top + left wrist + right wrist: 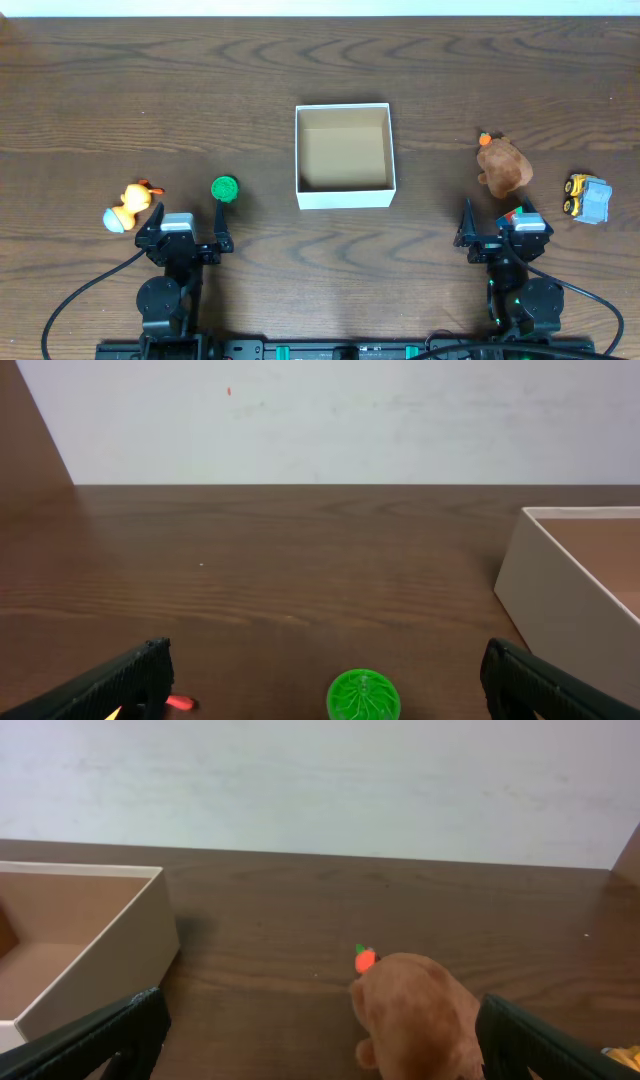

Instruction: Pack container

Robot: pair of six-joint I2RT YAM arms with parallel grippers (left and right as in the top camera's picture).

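White container (345,197) is sitting open-topped; left gripper (188,215) and right gripper (497,218), flanking it, are holding fingers wide apart.

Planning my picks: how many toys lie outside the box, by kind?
Orange-yellow animal toy: 1
Green round toy: 1
Brown plush animal: 1
Yellow toy truck: 1
Total: 4
Red-green bit beside the right gripper: too hidden to count.

Counter (250,90) is dark wood grain with a low sheen, container (345,198) matt white cardboard outside and raw brown inside, brown toy (503,165) fuzzy plush cloth, green disc (224,188) glossy ribbed plastic, duck (128,208) and truck (587,197) smooth plastic.
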